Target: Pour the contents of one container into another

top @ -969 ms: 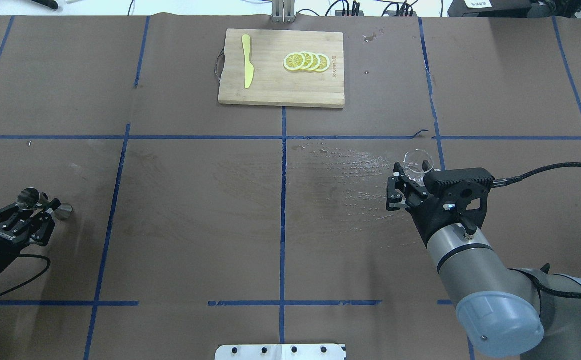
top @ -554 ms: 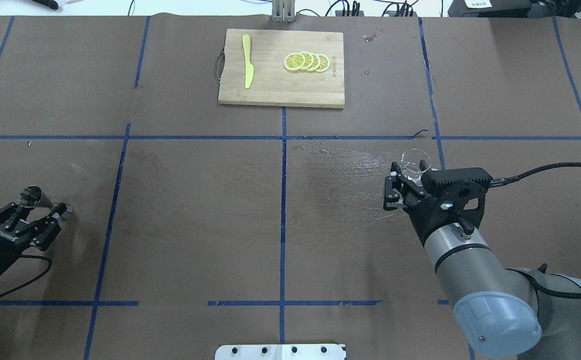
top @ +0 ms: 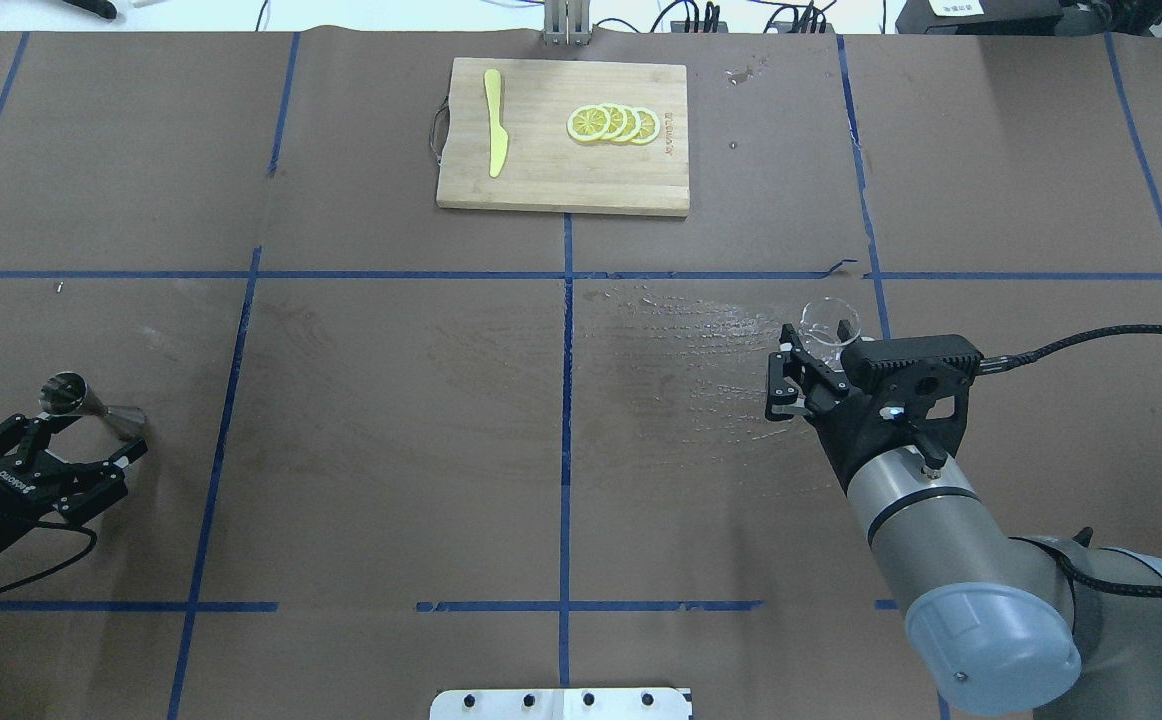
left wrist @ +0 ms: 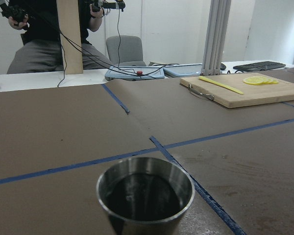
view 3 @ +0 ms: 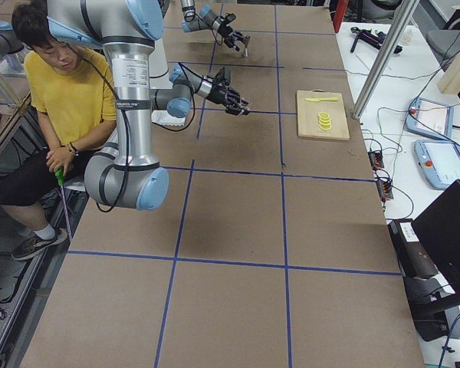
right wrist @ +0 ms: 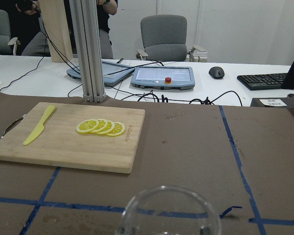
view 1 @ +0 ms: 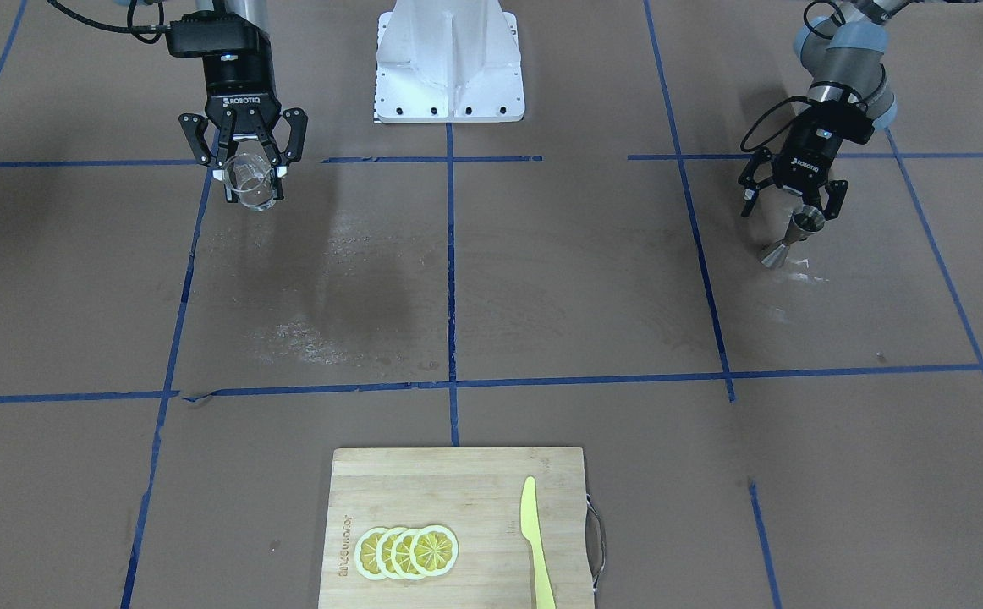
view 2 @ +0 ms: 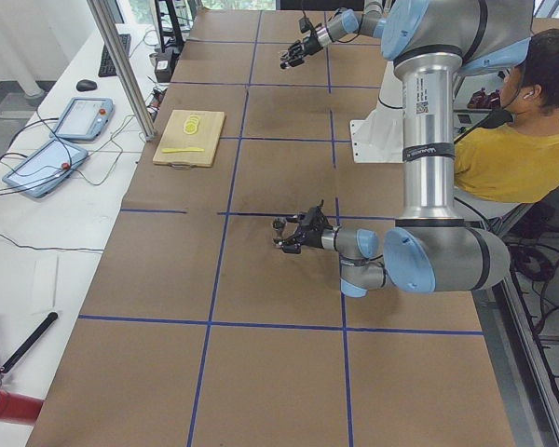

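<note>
Grips the clear glass cup [top: 829,322] in the right tool [view 1: 252,181], one finger pressed to each side of the wall. Carries it mouth up, long axis close to vertical, rim showing as a level oval at the bottom of the right wrist view. Holds it above the robot's right half of the counter [top: 391,420], near a blue tape line and at the edge of a glistening, streaked patch [top: 681,340]. Lifted well clear of the counter.

Shows the metal jigger [top: 91,404] free at the counter's far left. Stands upright on one cone, long axis vertical, open mouth up, inside dark in the left wrist view. Hangs the left tool [top: 91,438] released on the robot's side of it, fingers spread wide, neither touching the jigger in the overhead view.

Well apart from both, at the far edge: a wooden cutting board [top: 561,170] bearing a fan of lemon slices [top: 613,123] and a yellow knife [top: 494,125]. Seated beside the robot's base in the side views: a person in a yellow shirt [view 2: 508,158].
</note>
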You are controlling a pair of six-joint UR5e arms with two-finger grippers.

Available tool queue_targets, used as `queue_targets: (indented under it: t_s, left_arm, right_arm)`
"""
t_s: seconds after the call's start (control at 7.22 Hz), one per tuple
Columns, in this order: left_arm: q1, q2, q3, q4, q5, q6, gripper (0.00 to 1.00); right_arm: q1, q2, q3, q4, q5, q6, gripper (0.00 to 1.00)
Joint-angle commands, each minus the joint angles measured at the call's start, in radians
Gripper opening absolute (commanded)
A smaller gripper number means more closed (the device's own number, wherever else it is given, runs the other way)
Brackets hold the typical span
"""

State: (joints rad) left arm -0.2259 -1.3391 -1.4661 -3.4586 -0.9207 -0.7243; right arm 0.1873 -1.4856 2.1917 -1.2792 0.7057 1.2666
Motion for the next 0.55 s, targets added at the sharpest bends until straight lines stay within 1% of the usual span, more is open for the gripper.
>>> queue_targets:
  t_s: [0.0,0.14,0.28,0.42]
  left_arm:
    - [-0.08,0.092,-0.129,0.146,-0.171,-0.003,1.0]
    - [-0.11,0.125,-0.131,0.166,-0.216,-0.003,1.0]
    - [-0.122,0.161,-0.131,0.173,-0.23,-0.003,1.0]
    - [-0.144,0.197,-0.131,0.177,-0.289,-0.003,1.0]
  right_arm:
    - [0.001,-0.002,-0.032,0.001,-0.006,0.013,0.0]
    - [0.0,-0.001,-0.038,0.001,-0.008,0.014,0.0]
    - [0.0,-0.001,-0.036,0.001,-0.006,0.014,0.0]
    - [0.0,-0.001,-0.036,0.001,-0.008,0.014,0.0]
